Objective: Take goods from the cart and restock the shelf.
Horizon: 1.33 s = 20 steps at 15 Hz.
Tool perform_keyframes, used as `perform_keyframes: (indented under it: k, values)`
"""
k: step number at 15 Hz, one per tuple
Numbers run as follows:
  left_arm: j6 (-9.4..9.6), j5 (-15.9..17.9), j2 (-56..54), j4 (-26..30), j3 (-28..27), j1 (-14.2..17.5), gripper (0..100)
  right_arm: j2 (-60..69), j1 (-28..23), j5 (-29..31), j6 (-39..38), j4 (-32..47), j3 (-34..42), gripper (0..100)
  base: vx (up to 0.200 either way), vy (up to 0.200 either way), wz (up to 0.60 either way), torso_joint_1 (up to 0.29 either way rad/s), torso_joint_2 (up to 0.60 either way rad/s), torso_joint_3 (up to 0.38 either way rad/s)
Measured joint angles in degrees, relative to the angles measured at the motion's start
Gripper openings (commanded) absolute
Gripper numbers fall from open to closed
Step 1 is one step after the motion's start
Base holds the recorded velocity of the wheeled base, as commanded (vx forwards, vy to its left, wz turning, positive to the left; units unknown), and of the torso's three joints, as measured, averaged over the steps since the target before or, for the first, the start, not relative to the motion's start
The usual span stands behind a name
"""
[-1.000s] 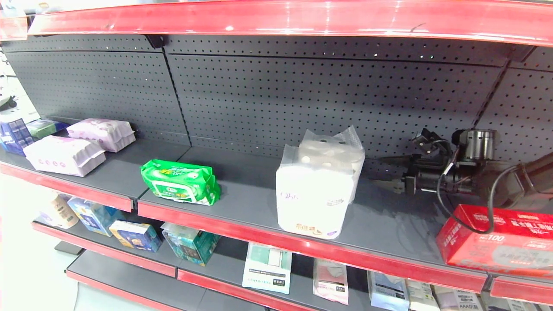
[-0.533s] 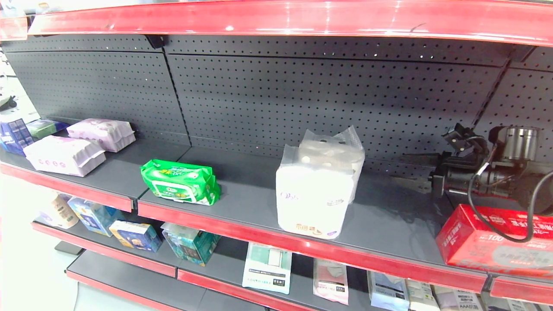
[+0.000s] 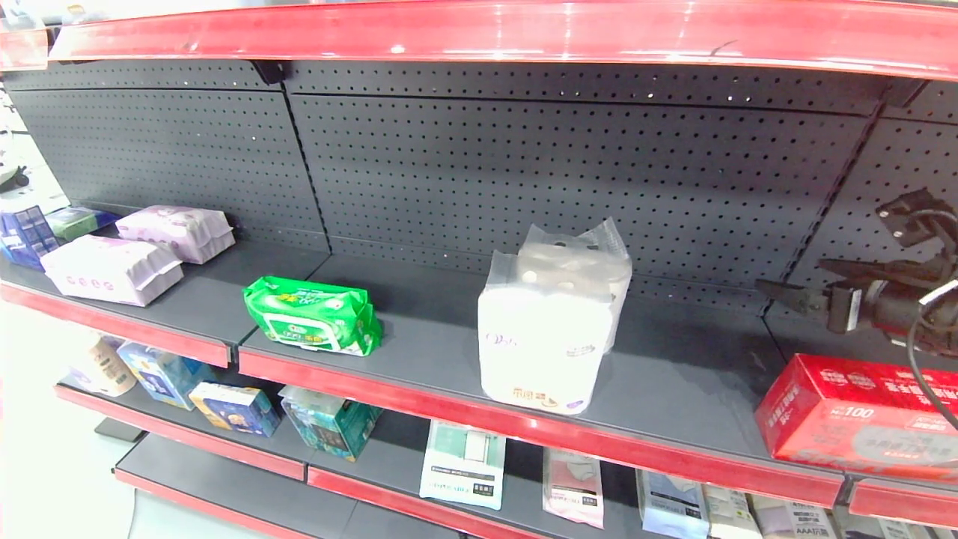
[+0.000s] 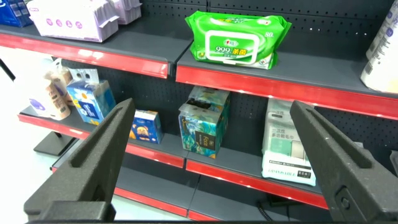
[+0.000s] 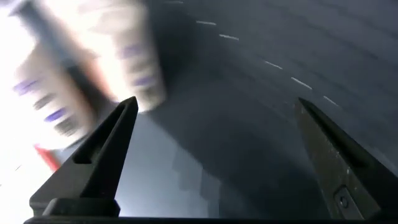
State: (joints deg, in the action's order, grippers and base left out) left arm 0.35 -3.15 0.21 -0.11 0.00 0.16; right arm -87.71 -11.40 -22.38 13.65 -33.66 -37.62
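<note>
A white pack of toilet rolls (image 3: 550, 322) stands upright in the middle of the dark shelf board (image 3: 419, 337). A green wipes pack (image 3: 310, 314) lies to its left. My right gripper (image 3: 790, 273) hovers open and empty over the shelf's right end, well right of the rolls and above a red box (image 3: 861, 415). In the right wrist view the open gripper (image 5: 216, 106) faces the board, with the roll pack (image 5: 93, 62) blurred off to one side. My left gripper (image 4: 211, 109) is open and empty, lower down before the shelf front, with the green wipes pack (image 4: 239, 37) above it.
White and lilac tissue packs (image 3: 112, 268) and blue boxes (image 3: 26, 233) sit at the shelf's left end. Lower shelves hold small boxes (image 4: 204, 121) and hanging packets (image 3: 464, 464). A red-edged shelf (image 3: 479, 34) overhangs; pegboard backs the bay.
My right gripper has drawn back to the right and slightly upward, away from the toilet roll pack. The goods on the shelf have stayed put.
</note>
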Motion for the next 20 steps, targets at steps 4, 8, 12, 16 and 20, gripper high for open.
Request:
perform_keyframes:
  k: [4, 8, 12, 16, 20]
  values:
    - [-0.02, 0.0, 0.0, 0.0, 0.0, 0.0, 100, 20.3, 0.2, 14.9, -4.7, 12.8, 6.9, 100, 0.000, 0.000, 0.00, 0.000, 0.00, 0.000]
    - [-0.02, 0.0, 0.0, 0.0, 0.0, 0.0, 100, 44.1, 0.6, 21.2, -7.1, 23.3, 15.4, 100, 0.000, 0.000, 0.00, 0.000, 0.00, 0.000]
    - [-0.02, 0.0, 0.0, 0.0, 0.0, 0.0, 100, 65.3, 1.1, 20.8, -7.7, 26.6, 27.3, 100, 0.000, 0.000, 0.00, 0.000, 0.00, 0.000]
    - [-0.02, 0.0, 0.0, 0.0, 0.0, 0.0, 100, 78.2, 4.6, 13.7, -8.4, 34.1, 34.3, 100, 0.000, 0.000, 0.00, 0.000, 0.00, 0.000]
    - [-0.02, 0.0, 0.0, 0.0, 0.0, 0.0, 100, 82.5, 10.1, 14.9, -9.6, 35.3, 35.3, 100, 0.000, 0.000, 0.00, 0.000, 0.00, 0.000]
